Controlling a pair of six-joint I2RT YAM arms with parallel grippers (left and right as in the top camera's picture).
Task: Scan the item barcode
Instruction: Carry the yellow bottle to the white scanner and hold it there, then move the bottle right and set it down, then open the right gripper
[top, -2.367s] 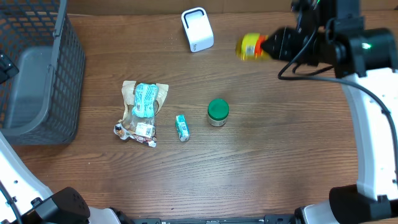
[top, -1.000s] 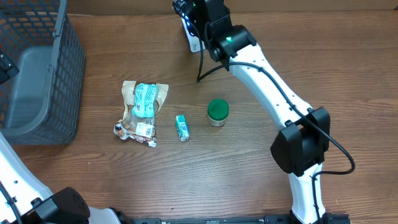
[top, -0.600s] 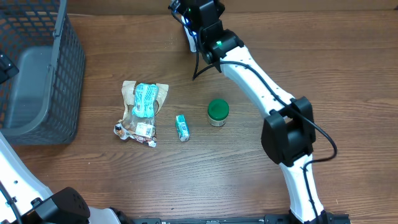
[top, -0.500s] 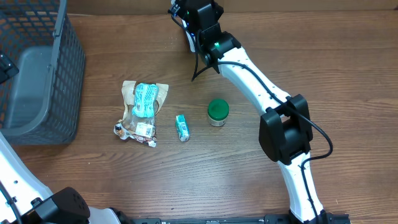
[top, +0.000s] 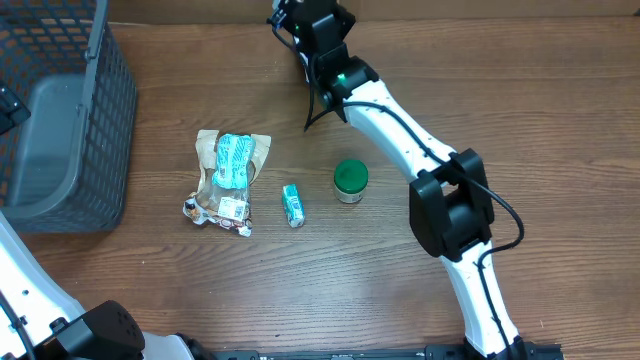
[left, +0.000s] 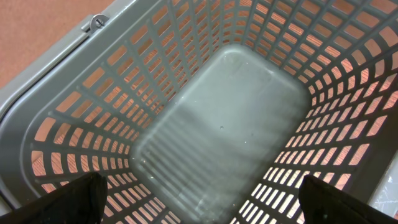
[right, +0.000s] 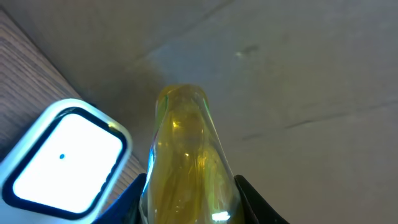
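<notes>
Carried to scanner (right: 62, 158), bottle (right: 185, 149) (yellow) in end effector (right: 191, 190).

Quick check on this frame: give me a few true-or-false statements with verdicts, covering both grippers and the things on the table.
1. The right gripper holds a yellow bottle. True.
2. The scanner lies inside the basket. False: it sits on the table, beside the held bottle.
3. The left gripper is shut on the jar. False: it is open above the basket, and the jar stands alone on the table.
4. The jar has a green lid. True.
</notes>
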